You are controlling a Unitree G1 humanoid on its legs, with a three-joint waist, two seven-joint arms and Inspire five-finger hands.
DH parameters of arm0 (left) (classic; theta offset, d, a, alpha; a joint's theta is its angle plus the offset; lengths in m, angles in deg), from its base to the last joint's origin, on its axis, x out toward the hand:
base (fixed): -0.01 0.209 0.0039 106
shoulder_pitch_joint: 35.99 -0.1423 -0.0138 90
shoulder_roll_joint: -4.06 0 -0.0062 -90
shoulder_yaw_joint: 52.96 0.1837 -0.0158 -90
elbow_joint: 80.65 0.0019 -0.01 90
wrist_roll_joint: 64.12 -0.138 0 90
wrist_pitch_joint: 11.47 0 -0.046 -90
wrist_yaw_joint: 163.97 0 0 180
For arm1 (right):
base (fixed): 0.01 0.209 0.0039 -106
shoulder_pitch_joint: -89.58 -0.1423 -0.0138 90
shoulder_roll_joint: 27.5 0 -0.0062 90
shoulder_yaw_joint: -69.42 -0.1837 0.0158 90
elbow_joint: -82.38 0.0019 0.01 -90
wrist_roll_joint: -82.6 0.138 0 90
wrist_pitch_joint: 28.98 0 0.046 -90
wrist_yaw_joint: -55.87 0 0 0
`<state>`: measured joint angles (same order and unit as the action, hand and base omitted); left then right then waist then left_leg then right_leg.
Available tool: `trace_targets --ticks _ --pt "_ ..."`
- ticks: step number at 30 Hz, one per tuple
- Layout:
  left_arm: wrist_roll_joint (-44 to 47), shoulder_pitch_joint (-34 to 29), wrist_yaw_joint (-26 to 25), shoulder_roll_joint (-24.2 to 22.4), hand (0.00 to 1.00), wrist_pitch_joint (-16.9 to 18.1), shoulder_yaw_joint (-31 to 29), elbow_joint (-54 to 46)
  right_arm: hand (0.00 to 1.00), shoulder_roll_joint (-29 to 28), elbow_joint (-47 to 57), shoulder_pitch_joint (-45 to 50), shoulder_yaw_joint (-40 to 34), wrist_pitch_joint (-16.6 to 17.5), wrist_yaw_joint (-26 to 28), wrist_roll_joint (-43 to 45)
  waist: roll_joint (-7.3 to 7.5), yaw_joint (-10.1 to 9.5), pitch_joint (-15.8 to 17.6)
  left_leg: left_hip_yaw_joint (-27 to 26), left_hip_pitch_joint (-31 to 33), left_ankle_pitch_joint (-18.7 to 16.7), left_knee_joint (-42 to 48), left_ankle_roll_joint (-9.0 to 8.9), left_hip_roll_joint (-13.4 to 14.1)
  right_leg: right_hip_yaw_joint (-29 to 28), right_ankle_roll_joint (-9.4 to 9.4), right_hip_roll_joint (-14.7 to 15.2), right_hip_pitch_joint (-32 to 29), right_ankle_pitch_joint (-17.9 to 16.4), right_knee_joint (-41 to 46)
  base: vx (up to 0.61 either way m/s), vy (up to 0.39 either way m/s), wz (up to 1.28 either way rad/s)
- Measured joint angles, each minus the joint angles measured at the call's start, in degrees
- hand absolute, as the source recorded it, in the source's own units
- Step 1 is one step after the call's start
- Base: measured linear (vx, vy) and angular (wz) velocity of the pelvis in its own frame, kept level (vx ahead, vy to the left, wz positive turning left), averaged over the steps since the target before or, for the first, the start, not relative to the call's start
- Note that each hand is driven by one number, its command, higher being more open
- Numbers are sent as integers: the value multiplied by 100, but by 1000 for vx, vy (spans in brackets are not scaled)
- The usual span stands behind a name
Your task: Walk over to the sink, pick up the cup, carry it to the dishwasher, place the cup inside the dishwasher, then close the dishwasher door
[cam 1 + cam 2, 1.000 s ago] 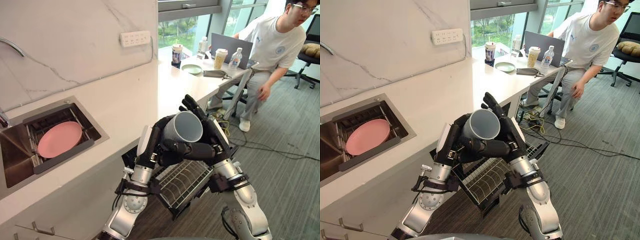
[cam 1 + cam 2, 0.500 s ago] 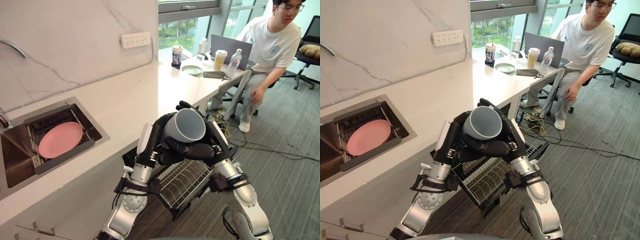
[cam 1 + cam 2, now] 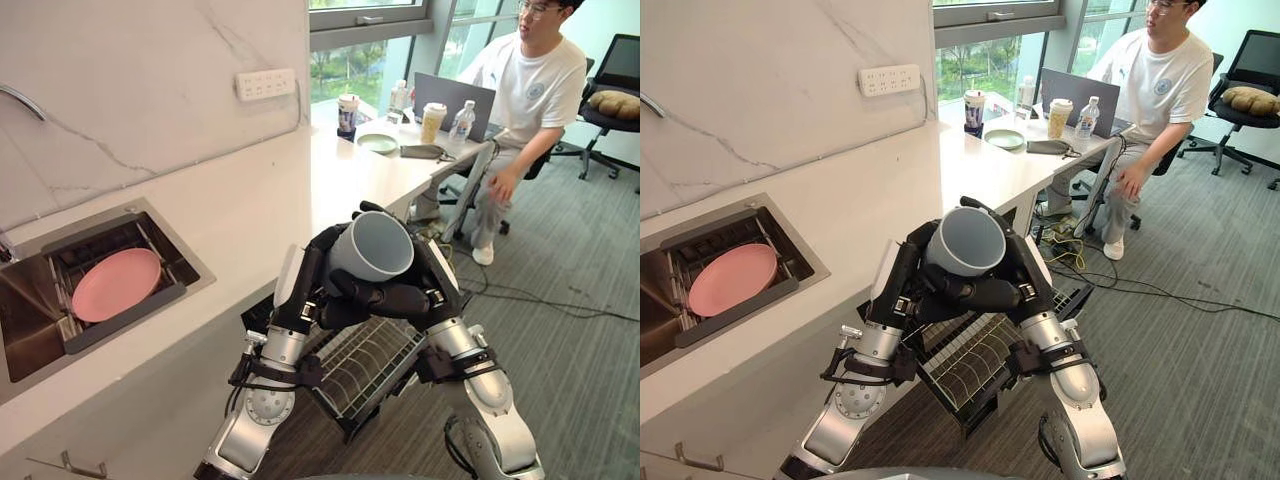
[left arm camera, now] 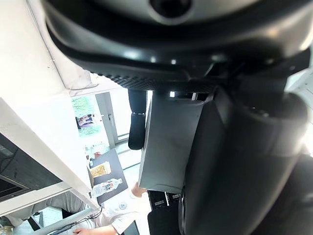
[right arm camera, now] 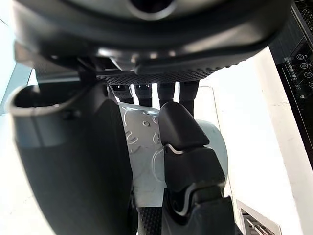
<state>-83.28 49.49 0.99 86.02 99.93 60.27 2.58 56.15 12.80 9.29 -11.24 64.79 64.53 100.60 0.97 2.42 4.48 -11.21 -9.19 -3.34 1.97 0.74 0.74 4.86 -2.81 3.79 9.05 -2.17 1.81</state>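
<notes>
Both hands clasp the grey cup [image 3: 370, 245] in the middle of the frame, above the pulled-out wire dishwasher rack [image 3: 365, 365] at lower centre. The left hand [image 3: 322, 275] comes in from the lower left with its fingers curled half open round the cup's left side. The right hand [image 3: 425, 285] closes on it from the right, its thumb lying across the wall just under the rim and its fingertips hooked over the far edge at the top. The cup is tilted: its long axis leans, the open mouth faces up and toward the camera, and the base is hidden among the fingers. The head views show the round rim and the pale grey inside. The right wrist view shows the pale outer wall [image 5: 142, 142] with a raised pattern, the thumb [image 5: 178, 127] pressed against it and the fingers [image 5: 146, 93] in a row beyond. The left wrist view shows a flat grey stretch of the wall [image 4: 168, 142] wedged against the dark hand. At middle left, well apart from the cup, a pink plate [image 3: 116, 284] lies in the sink [image 3: 190, 272].
</notes>
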Motion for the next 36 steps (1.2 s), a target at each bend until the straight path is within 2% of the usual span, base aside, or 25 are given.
trace_targets --ticks 5,13,18,23,30,33,35,36 --pt "0 0 -26 -6 100 13 23 -12 0 -140 0 20 -1 0 -86 131 -1 5 0 -3 -51 27 -63 -5 -3 1 0 -1 29 0 -7 0 0 0" --pt "1 -72 -124 -20 100 78 143 -6 0 -412 -5 107 -5 6 -288 952 -2 11 1 -4 -104 93 -190 -4 -12 1 -1 -5 26 -1 -19 0 0 0" --pt "15 -292 -203 -14 100 -13 48 326 0 -735 -5 106 -156 297 -302 1538 -3 19 2 -7 -117 94 -199 -4 -12 3 -1 -8 37 0 -31 0 0 0" --pt "240 -409 -359 -17 100 -106 -108 392 0 -818 -37 121 -292 436 -305 1875 -5 19 4 -2 -127 94 -200 -4 -13 20 -1 -6 54 -1 -34 0 0 0" --pt "667 -409 -432 -37 100 -122 -358 391 0 -871 -190 241 -469 525 -387 1901 -6 11 11 44 -136 98 -200 -4 -21 70 -1 5 96 -1 -54 -15 -6 3" --pt "1518 -460 278 -118 100 -119 -585 384 0 -868 -192 306 -690 525 -476 1867 -6 9 25 68 -137 100 -198 -2 -30 97 -3 15 111 -2 -54 -17 -3 5" --pt "2389 -661 1301 -131 100 -123 -666 378 0 -857 -194 398 -956 491 -601 1755 -7 5 68 80 -140 99 -198 -2 -40 109 -6 26 118 -4 -53 -12 0 2" --pt "2552 -766 1639 -106 100 -140 -639 363 0 -849 -197 423 -1072 458 -639 1719 -6 7 113 80 -140 99 -197 -2 -43 114 -7 30 117 -6 -51 0 0 0"
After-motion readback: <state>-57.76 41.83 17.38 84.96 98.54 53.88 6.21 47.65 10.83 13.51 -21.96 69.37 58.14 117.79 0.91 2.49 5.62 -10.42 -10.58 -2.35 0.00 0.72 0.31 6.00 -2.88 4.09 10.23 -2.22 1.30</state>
